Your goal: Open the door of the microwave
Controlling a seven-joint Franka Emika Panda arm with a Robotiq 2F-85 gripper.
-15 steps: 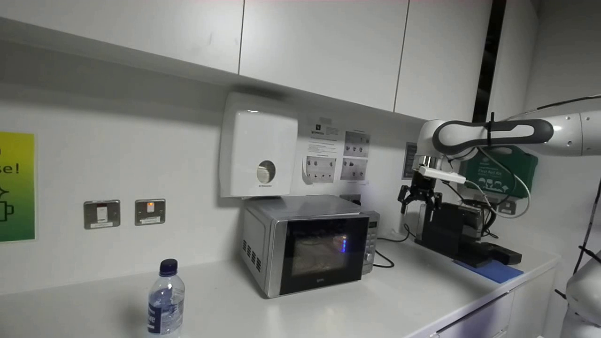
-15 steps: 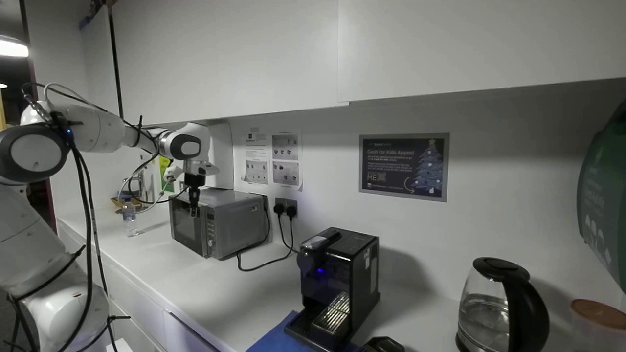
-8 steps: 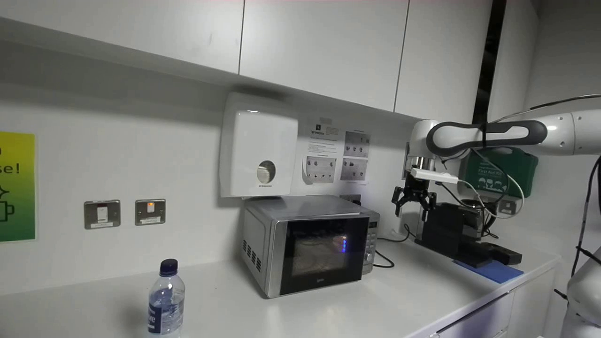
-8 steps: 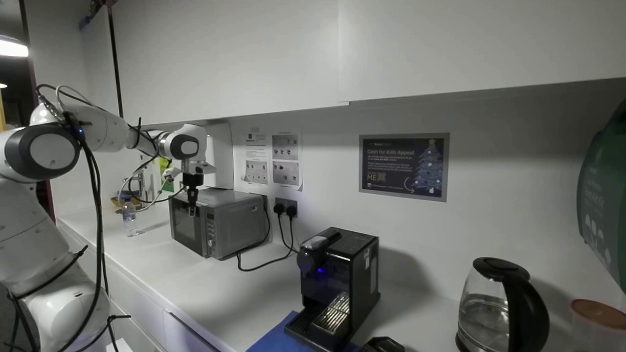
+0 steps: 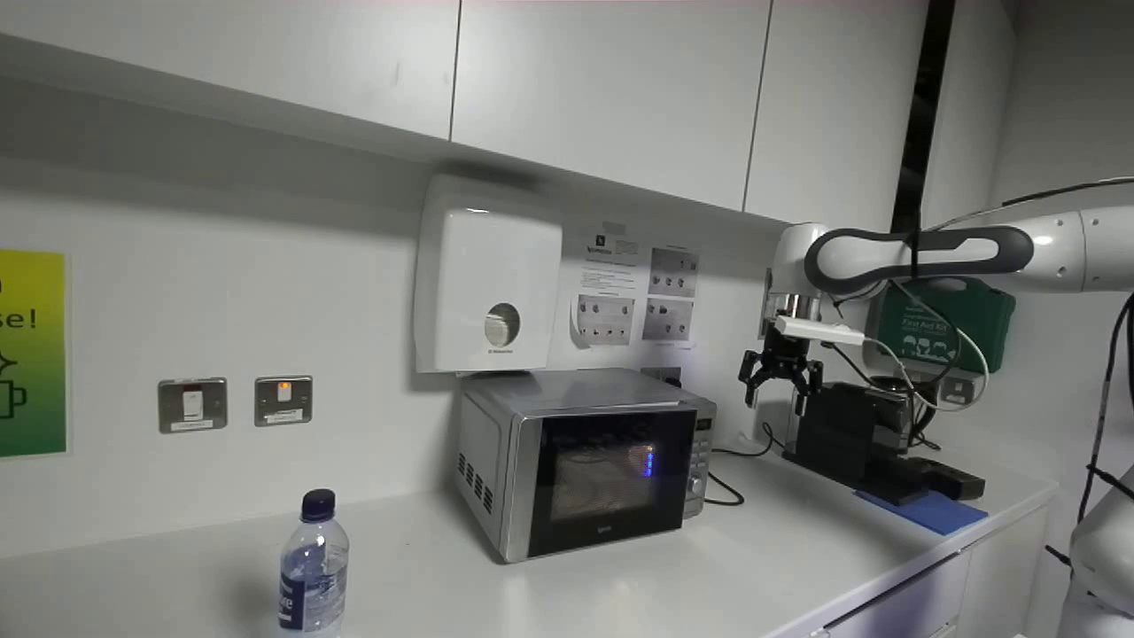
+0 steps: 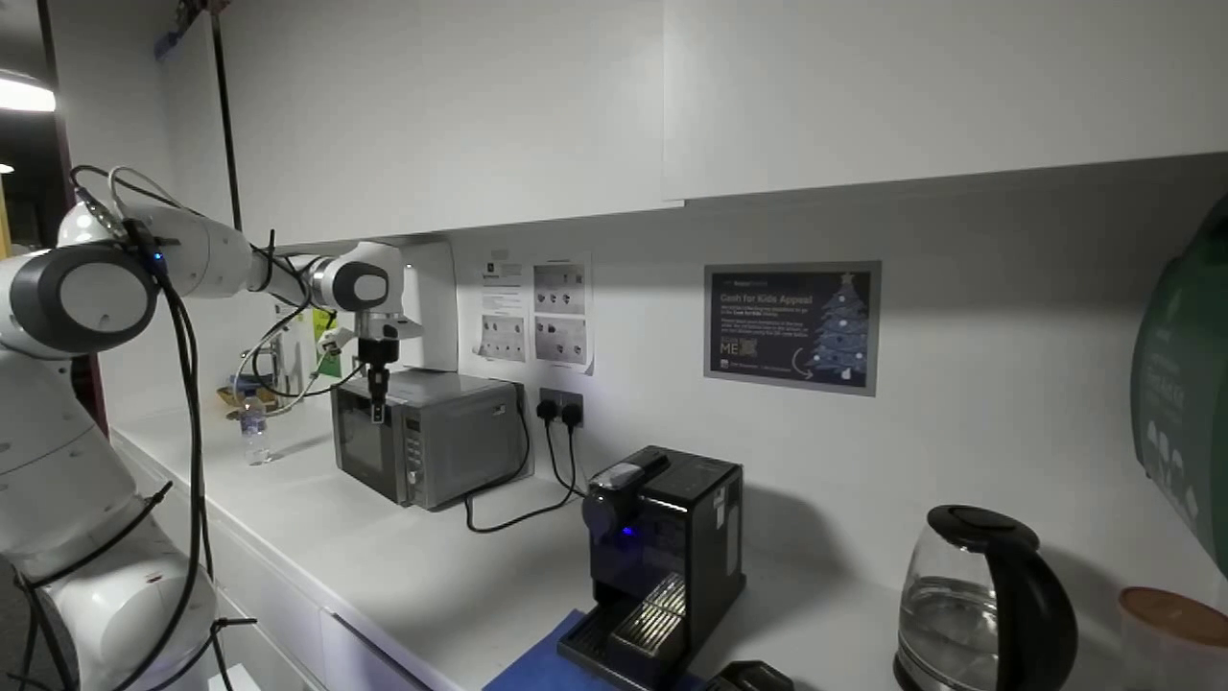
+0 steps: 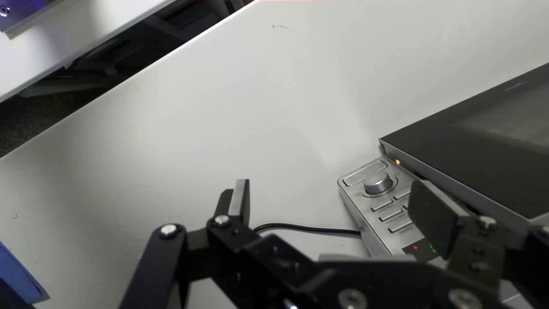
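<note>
The silver-grey microwave (image 5: pixel 576 390) stands on the counter against the wall; it also shows in an exterior view (image 6: pixel 470 437). Its dark glass door (image 5: pixel 611 483) also shows in the wrist view (image 7: pixel 476 141). There the door's side edge stands proud of the button panel (image 7: pixel 360 201), with a dark gap between; how far it is ajar I cannot tell. My gripper (image 5: pixel 776 406) is open and empty, pointing down, in the air beside the microwave's panel side; it also shows in an exterior view (image 6: pixel 378 415). In the wrist view (image 7: pixel 332 191), one finger overlaps the panel near the door edge, apparently without contact.
A water bottle (image 5: pixel 314 576) stands beyond the microwave. The black coffee machine (image 6: pixel 720 518) sits on a blue mat (image 6: pixel 532 662), with a kettle (image 6: pixel 1036 614) farther along. A black cord (image 7: pixel 300 228) runs from the microwave. A white dispenser (image 5: pixel 487 275) hangs above it.
My open gripper has moved a little toward the microwave, mostly in the earlier half second. The arm has shifted with it. The microwave and its door look unchanged.
</note>
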